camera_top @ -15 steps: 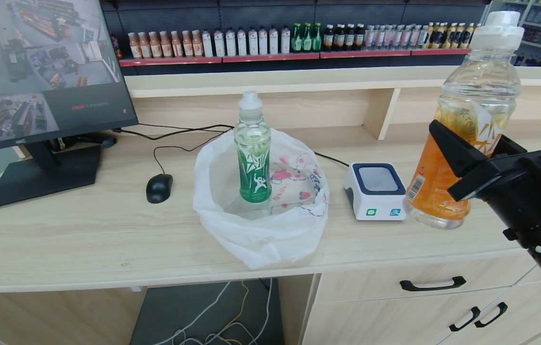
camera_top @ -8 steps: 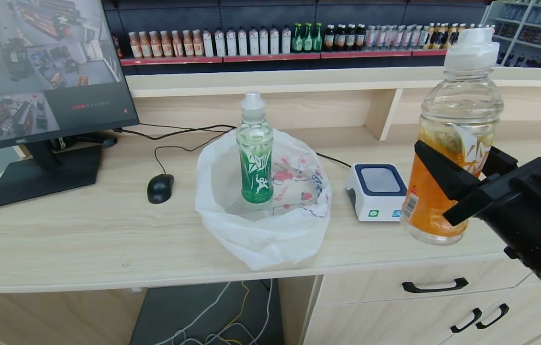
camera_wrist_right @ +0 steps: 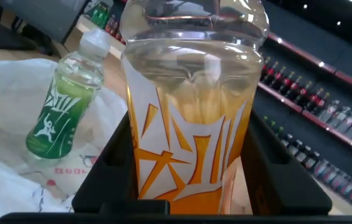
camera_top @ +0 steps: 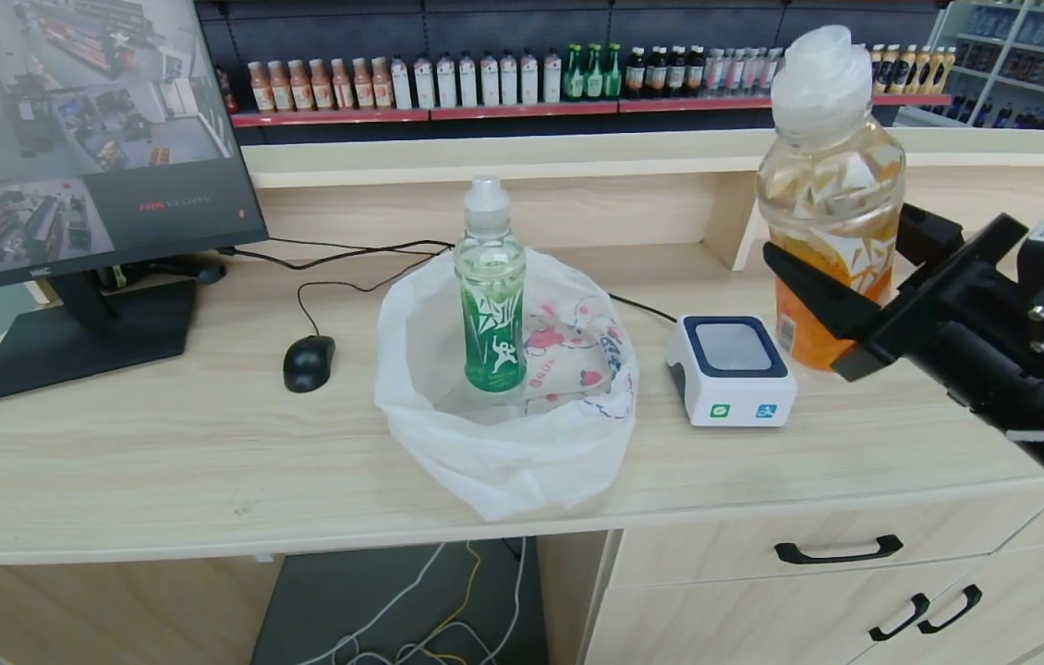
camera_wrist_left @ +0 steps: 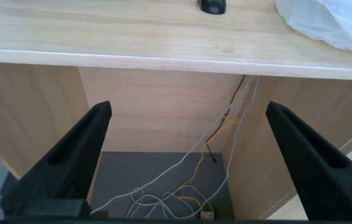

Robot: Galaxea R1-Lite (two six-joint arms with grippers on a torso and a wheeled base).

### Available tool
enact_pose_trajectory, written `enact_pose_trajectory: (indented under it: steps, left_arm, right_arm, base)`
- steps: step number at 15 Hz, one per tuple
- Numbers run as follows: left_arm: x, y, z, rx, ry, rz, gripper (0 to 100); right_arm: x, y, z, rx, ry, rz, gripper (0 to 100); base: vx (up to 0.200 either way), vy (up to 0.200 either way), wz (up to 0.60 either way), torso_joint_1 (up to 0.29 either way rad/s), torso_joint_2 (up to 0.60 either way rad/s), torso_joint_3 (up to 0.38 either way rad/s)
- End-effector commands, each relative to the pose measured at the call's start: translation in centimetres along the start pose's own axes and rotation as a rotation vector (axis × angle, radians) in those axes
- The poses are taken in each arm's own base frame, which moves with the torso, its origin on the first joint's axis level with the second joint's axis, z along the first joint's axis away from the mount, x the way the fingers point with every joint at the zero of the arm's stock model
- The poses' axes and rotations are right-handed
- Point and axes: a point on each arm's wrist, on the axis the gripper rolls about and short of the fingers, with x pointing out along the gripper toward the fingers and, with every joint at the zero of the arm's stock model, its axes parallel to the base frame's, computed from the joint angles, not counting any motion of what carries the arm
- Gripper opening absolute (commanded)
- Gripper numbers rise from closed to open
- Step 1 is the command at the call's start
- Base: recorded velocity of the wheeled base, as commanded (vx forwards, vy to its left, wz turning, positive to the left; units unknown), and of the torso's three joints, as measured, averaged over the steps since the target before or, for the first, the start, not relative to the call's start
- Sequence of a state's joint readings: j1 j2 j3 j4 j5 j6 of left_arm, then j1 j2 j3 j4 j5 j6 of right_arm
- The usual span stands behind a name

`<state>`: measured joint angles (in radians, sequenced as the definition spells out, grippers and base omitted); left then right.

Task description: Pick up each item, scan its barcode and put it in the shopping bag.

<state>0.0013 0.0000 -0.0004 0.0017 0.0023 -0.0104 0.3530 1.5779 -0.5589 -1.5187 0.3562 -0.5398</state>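
Note:
An orange-labelled drink bottle (camera_top: 831, 203) with a white cap hangs upright above the counter, just behind and to the right of the white barcode scanner (camera_top: 731, 368). My right gripper (camera_top: 841, 254) is shut on its lower half; in the right wrist view the orange bottle (camera_wrist_right: 191, 124) sits between the black fingers (camera_wrist_right: 104, 174). A green-labelled bottle (camera_top: 491, 296) stands upright inside the white shopping bag (camera_top: 503, 443), also the green bottle (camera_wrist_right: 66, 106) in the right wrist view. My left gripper (camera_wrist_left: 188, 155) is open and empty, just in front of the counter's front edge.
A monitor (camera_top: 69, 139) on its stand and a black mouse (camera_top: 308, 362) occupy the counter's left part, with cables behind the bag. A raised wooden ledge (camera_top: 577, 152) runs along the back. Drawers (camera_top: 836, 550) sit under the counter at right.
My right gripper has carried the orange bottle leftward and farther from me, by only a few centimetres. The green bottle and bag stayed put.

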Motion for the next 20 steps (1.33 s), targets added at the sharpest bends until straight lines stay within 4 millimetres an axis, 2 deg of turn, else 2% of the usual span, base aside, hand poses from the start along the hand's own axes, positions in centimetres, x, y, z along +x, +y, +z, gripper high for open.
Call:
enact_pose_trajectory:
  steps: [1,3,4,7,12,14,20]
  left_arm:
    - [0.0,0.0,0.0,0.000,-0.001,0.001,100]
    - [0.0,0.0,0.0,0.000,0.000,0.001,100]
    - [0.0,0.0,0.0,0.000,0.000,-0.001,100]
    - [0.0,0.0,0.0,0.000,0.000,0.001,100]
    - [0.0,0.0,0.0,0.000,-0.001,-0.001,100]
    - [0.0,0.0,0.0,0.000,0.000,0.001,100]
    - [0.0,0.0,0.0,0.000,0.000,0.001,100]
  right_arm:
    - [3.4,-1.0,-0.4,-0.186,-0.107,0.029,0]
    - [5.0,-0.5,-2.1,-0.312,-0.191,0.121,0]
    - [5.5,0.3,-4.3,-0.364,-0.199,0.162,0]
    - [4.9,0.0,-6.3,-0.451,-0.201,0.225,0]
    - [3.5,-1.6,-7.5,-0.595,-0.275,0.321,0]
    - [1.8,-2.2,-8.8,-0.630,-0.234,0.348,0]
    - [2.1,-2.0,-9.1,-0.687,-0.264,0.355,0]
  base:
    - [0.000,0.000,0.00,0.000,0.00,0.000]
    - [0.000,0.000,0.00,0.000,0.00,0.000]
    - [0.000,0.000,0.00,0.000,0.00,0.000]
    - [0.000,0.000,0.00,0.000,0.00,0.000]
    - [0.000,0.000,0.00,0.000,0.00,0.000]
    - [0.000,0.000,0.00,0.000,0.00,0.000]
    - [0.000,0.000,0.00,0.000,0.00,0.000]
